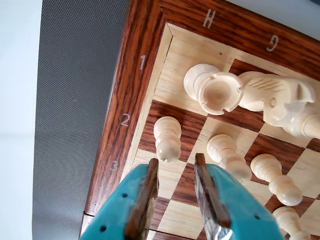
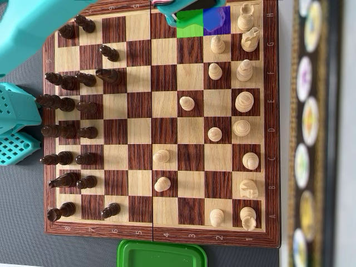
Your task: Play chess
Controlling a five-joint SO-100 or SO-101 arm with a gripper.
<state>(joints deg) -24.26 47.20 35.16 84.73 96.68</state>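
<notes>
Near the board's point(image 1: 107, 150) H corner hovers the gripper point(image 1: 176, 165), jaws parted and empty, just short of the pawn point(image 1: 167, 139) on H2, rook point(image 1: 212, 89) beyond.

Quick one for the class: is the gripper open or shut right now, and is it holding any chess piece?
Gripper: open, holding nothing; it hovers just short of the white pawn in the H file.
</notes>
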